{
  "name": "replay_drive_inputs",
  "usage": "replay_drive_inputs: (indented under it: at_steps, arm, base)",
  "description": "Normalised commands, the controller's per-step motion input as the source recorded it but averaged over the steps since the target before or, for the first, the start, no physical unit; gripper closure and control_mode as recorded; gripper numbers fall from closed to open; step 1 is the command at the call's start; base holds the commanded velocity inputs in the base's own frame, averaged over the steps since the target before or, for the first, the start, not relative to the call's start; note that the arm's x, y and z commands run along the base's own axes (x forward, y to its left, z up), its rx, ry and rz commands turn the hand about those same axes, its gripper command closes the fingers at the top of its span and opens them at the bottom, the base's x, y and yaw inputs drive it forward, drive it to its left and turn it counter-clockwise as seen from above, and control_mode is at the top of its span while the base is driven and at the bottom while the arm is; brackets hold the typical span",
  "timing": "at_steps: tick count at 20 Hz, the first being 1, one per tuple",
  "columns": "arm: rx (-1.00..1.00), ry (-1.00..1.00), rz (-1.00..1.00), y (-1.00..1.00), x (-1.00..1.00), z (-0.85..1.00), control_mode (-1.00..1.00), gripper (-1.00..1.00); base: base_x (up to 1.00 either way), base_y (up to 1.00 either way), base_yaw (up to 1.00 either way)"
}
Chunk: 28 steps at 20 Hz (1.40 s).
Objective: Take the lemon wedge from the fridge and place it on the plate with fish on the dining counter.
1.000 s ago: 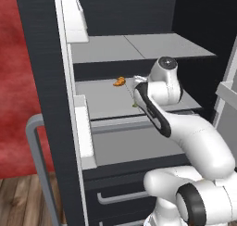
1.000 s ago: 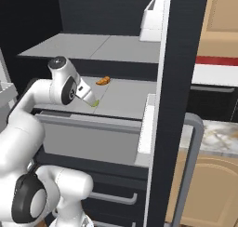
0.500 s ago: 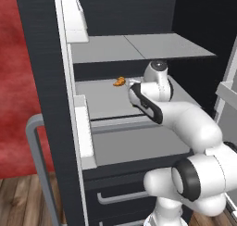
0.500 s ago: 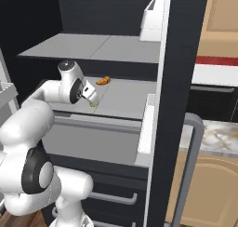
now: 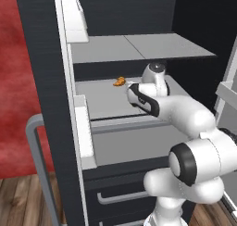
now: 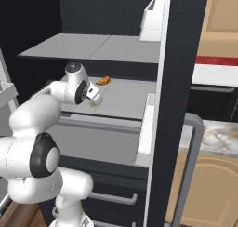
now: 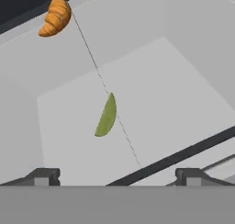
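The lemon wedge (image 7: 106,115), a tiny yellow-green sliver, lies on the middle pale grey shelf (image 6: 125,98) of the open black fridge (image 5: 41,58). In the hand view it sits just ahead of my gripper (image 7: 117,177), between the lines of the two fingertips. My gripper (image 6: 95,95) is open and empty, hovering right over the wedge (image 6: 92,104) without touching it. In the left base view my own arm hides the wedge. The marbled dining counter (image 6: 218,137) shows at the right edge. The plate with fish is out of view.
A small orange croissant-like item (image 7: 56,17) (image 5: 119,81) lies further back on the same shelf. Another shelf (image 5: 139,47) hangs close above my hand. A white bin (image 6: 153,19) sits in the door, whose grey handle (image 5: 39,165) stands to the left. Drawers (image 5: 115,197) lie below.
My hand has pushed a little deeper into the fridge over the middle shelf, closer to the wedge. The jaws have stayed open, and the wedge and the orange item have not moved.
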Motion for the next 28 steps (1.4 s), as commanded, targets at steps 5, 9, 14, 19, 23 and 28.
replay_drive_inputs:
  at_steps: [5, 9, 14, 19, 23, 28]
  arm:
    - [-0.01, 0.06, 0.00, 0.09, 0.34, -0.34, -1.00, -1.00]
    - [0.00, 0.01, 0.00, 0.04, 0.45, -0.15, -1.00, -1.00]
    - [0.00, 0.00, 0.00, 0.00, 0.32, -0.26, -1.00, -1.00]
    - [0.00, 0.00, 0.00, 0.00, 0.26, -0.47, -1.00, -1.00]
    - [0.00, 0.00, 0.00, 0.00, 0.25, -0.41, -1.00, -1.00]
    - [0.00, 0.00, 0.00, 0.00, 0.12, -0.27, -1.00, -1.00]
  base:
    - [0.00, 0.00, 0.00]
    - [0.00, 0.00, 0.00]
    - [0.00, 0.00, 0.00]
    - [0.00, 0.00, 0.00]
    - [0.00, 0.00, 0.00]
    - [0.00, 0.00, 0.00]
